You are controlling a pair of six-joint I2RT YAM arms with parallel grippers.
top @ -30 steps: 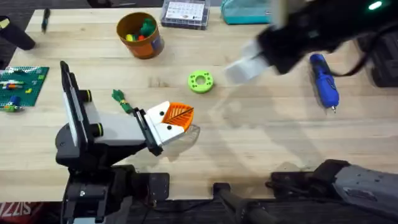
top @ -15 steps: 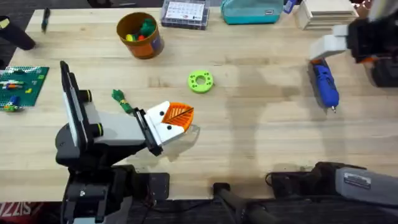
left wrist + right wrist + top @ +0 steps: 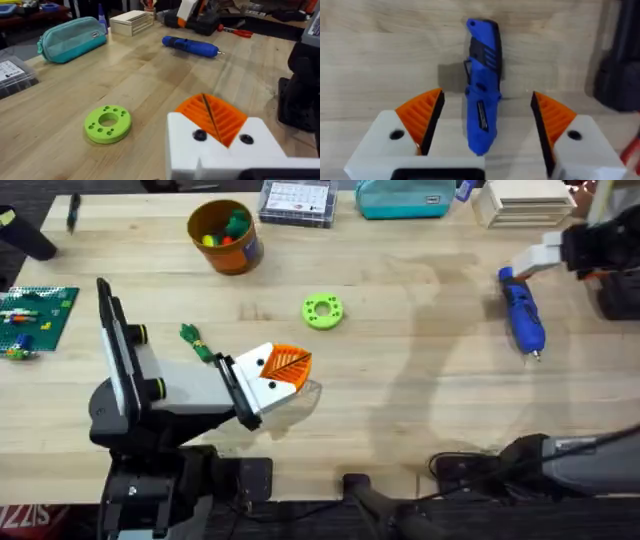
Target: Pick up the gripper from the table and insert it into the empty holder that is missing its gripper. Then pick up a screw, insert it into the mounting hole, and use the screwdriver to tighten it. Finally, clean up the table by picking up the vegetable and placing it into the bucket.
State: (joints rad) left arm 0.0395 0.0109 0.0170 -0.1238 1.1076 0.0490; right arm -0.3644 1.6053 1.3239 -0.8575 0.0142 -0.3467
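1. The left gripper (image 3: 285, 375) hangs well above the table near its base, white blocks with orange ribbed pads pressed together, holding nothing; the vegetable (image 3: 196, 340) lies just beside it.
2. The right gripper (image 3: 482, 117) hangs wide open over the screwdriver (image 3: 482, 85), one pad on each side of the blue handle. I judge it should descend straight and close on the thick middle.
3. Open wood surrounds the screwdriver; dark equipment crowds the far right edge.
4. The bucket (image 3: 226, 237) stands well apart, far left.
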